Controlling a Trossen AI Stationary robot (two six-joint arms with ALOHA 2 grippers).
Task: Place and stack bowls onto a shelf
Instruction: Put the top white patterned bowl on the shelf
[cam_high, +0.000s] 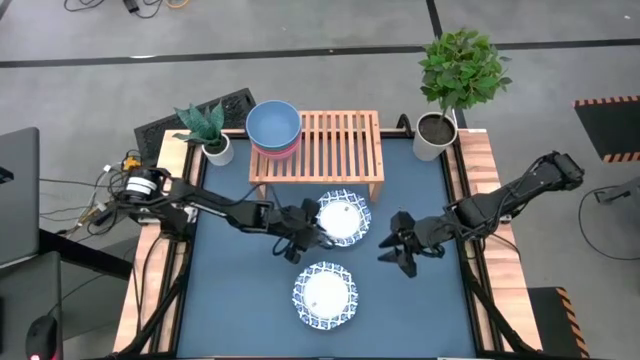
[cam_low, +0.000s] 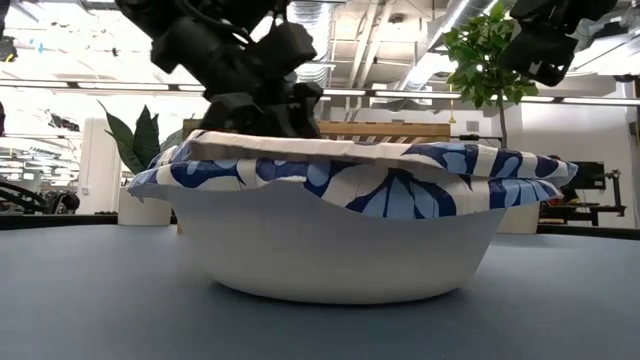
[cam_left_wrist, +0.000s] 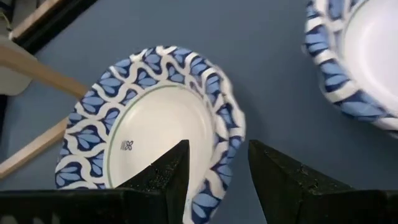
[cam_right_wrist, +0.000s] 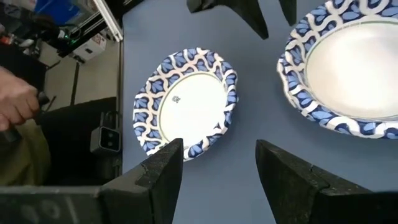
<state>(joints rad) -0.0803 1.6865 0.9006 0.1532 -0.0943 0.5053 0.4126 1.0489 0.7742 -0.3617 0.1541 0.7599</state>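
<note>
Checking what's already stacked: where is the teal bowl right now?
In the high view, the teal bowl sits nested in the pink bowl on the shelf's left end, beside the small plant pot.

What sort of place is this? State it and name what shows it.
Probably a robotics lab or open workshop: two arms mounted at a blue table, loose cables beside it, and exposed ceiling ducts over an open hall.
</note>
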